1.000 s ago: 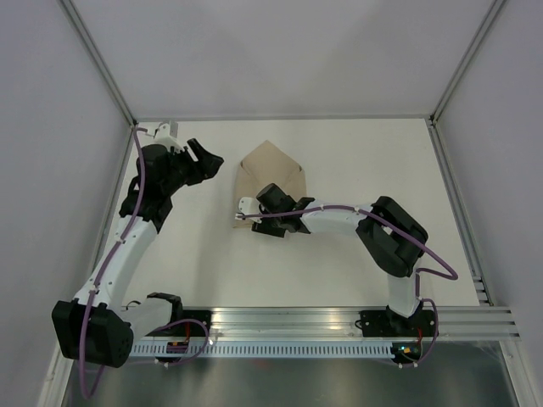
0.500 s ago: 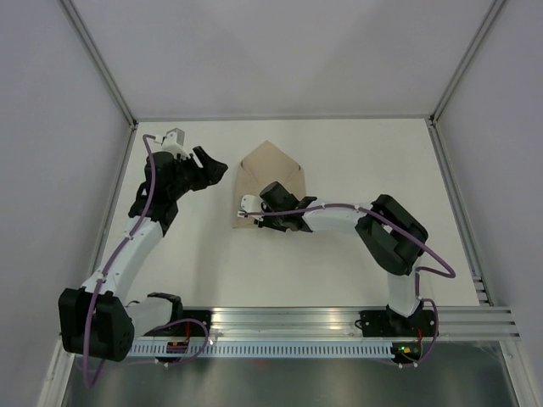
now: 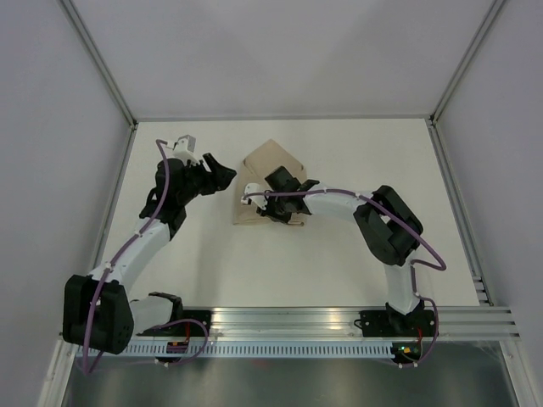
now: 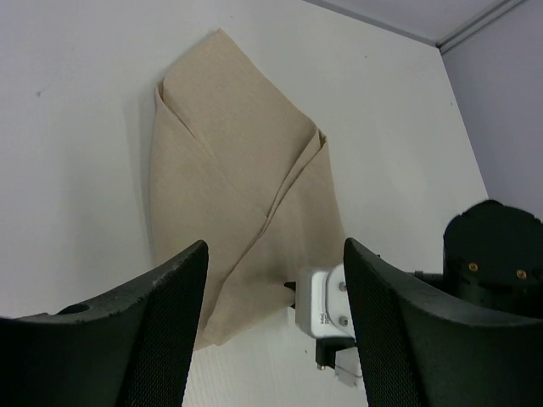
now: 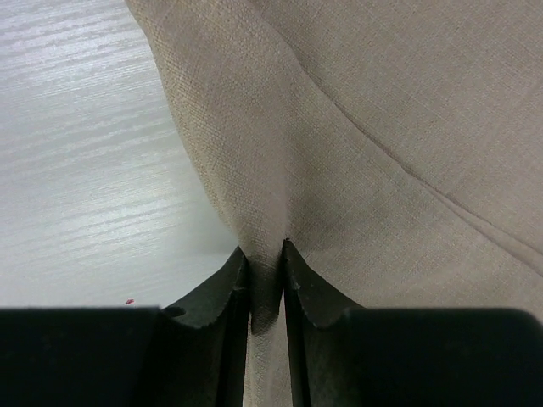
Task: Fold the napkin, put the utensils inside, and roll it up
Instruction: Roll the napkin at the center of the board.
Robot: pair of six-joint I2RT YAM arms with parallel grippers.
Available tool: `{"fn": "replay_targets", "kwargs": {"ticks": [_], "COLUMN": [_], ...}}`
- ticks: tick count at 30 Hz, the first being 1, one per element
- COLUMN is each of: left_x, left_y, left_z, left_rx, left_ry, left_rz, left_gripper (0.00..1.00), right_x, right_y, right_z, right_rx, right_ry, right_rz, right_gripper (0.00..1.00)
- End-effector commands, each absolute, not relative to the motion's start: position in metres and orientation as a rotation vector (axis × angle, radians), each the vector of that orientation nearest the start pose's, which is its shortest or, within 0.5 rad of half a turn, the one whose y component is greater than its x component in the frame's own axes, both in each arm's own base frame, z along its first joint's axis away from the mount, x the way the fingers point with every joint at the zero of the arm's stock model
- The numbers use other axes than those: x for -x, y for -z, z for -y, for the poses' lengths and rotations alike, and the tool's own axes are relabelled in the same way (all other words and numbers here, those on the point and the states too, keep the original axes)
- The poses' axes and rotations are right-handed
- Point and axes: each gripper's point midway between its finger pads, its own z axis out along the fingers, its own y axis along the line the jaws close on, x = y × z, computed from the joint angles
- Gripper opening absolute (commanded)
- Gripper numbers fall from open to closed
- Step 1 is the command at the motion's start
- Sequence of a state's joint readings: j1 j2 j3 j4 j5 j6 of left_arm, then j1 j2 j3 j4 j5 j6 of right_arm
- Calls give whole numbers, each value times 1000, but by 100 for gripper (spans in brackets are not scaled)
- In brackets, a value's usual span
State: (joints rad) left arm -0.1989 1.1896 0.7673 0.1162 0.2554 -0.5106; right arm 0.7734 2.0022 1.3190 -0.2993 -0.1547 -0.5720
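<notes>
The tan napkin (image 3: 263,165) lies folded into a pointed envelope shape at the table's middle back. It fills the middle of the left wrist view (image 4: 237,195) and much of the right wrist view (image 5: 382,127). My right gripper (image 3: 282,188) is over its near part and is shut on a pinched fold of the napkin (image 5: 266,280). My left gripper (image 3: 222,172) is open and empty, just left of the napkin, with its fingers (image 4: 161,331) spread wide. No utensils show in any view.
The white table (image 3: 339,254) is bounded by grey walls and a metal frame. An aluminium rail (image 3: 339,322) runs along the near edge. The right arm's white camera mount (image 4: 327,309) sits at the napkin's near corner in the left wrist view.
My left gripper has moved right and toward the napkin. My right gripper has barely moved and is low over the table with the fold in it.
</notes>
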Motion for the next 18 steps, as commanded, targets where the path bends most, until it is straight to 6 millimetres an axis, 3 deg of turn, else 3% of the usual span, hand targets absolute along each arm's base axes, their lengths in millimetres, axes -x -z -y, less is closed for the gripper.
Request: {"fn": "replay_targets", "kwargs": {"ticks": [1,3,9,13,18], "left_x": [-370,-369,-367,-363,-357], "left_y": [-210,-199,-192,-196,-203], "left_z": [153,154,159,161,167], "left_rx": [47,47,-3,-35,-137], "left_ry": [735,722,695,685,653], "left_rz": [-1852,-1856,-1796,-1755,-1679], "left_gripper": [70,70,68,68,67], "right_x": [-313,-304,-300,-305,-295], "right_y": [10,12,10,6,6], "right_z": [-307,-306,-297,-291,-278], "right_rx": [1721,1748,1761,1752,1796], "right_ry": [-421,-497,-688,-834,-971], "right_rz": [-2135,-2158,-2229,-2266,-2313], "right_gripper": [24,24,22,21,21]}}
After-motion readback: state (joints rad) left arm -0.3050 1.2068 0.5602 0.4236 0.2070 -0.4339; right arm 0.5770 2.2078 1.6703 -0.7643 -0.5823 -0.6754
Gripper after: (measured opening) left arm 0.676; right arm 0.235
